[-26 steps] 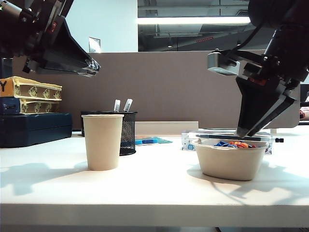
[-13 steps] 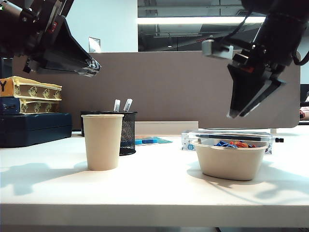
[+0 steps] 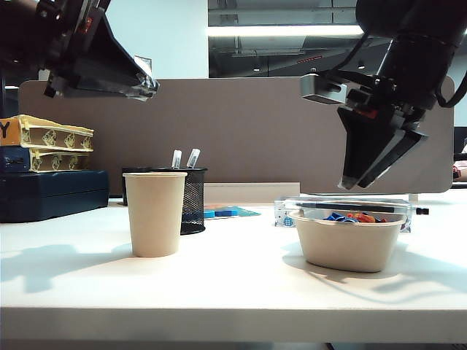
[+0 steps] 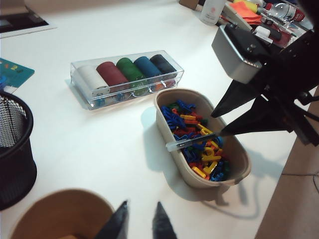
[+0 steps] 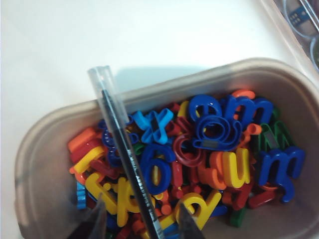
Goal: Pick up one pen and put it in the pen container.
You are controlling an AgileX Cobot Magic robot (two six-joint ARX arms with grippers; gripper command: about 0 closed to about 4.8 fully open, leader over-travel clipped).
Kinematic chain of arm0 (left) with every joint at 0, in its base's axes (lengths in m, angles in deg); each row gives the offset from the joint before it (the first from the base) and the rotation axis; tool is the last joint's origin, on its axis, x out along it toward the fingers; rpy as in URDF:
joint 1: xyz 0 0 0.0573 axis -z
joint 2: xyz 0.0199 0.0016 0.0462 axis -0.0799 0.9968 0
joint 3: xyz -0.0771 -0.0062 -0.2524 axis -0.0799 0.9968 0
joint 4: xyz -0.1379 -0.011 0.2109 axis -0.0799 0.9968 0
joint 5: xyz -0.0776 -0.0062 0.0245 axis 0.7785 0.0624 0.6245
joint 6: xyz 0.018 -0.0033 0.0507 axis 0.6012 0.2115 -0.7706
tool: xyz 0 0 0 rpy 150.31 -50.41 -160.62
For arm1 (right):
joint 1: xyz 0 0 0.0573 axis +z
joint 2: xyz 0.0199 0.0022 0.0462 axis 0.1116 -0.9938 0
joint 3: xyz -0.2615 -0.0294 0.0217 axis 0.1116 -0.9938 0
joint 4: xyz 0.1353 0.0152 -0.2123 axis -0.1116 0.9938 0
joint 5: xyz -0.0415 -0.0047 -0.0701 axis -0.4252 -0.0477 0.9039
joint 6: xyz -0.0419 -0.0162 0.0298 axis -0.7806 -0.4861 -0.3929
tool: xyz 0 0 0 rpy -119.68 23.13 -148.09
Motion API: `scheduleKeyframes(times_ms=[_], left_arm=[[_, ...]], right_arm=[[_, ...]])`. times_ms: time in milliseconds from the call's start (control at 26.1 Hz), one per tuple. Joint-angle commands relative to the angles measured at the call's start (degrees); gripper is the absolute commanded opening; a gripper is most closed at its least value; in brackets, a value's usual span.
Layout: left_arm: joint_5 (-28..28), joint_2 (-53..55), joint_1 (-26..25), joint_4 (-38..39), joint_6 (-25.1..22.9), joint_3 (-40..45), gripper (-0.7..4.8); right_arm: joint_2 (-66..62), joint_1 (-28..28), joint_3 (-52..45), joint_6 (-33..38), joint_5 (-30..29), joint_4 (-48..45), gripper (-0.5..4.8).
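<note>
Bowl (image 5: 40, 144) holds pen (image 5: 127, 159) below right jaws.

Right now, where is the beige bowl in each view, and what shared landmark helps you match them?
Exterior view: the bowl sits right of centre, under the right pincer.
Left wrist view: beyond the left pincer, beside the clear box.
Right wrist view: it fills most of the picture.
Shared landmark: the coloured letters inside it.
</note>
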Motion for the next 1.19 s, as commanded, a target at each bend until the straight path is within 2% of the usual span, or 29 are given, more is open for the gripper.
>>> scheduleKeyframes(times_ms=[38, 1071, 1186], left_arm=[[0.8, -0.1, 0.0, -0.7, 0.0, -0.5, 0.63], [1.8, -0.1, 0.1, -0.6, 0.9, -0.6, 0.63], [1.8, -0.1, 0.1, -0.6, 0.9, -0.6, 0.63]], right_arm=[[0.1, 0.1, 0.2, -0.2, -0.5, -0.5, 1.85], [-5.5, 0.0, 0.3, -0.1, -0.7, -1.0, 1.75], [-5.6, 0.0, 0.3, -0.2, -0.7, -1.5, 1.37]])
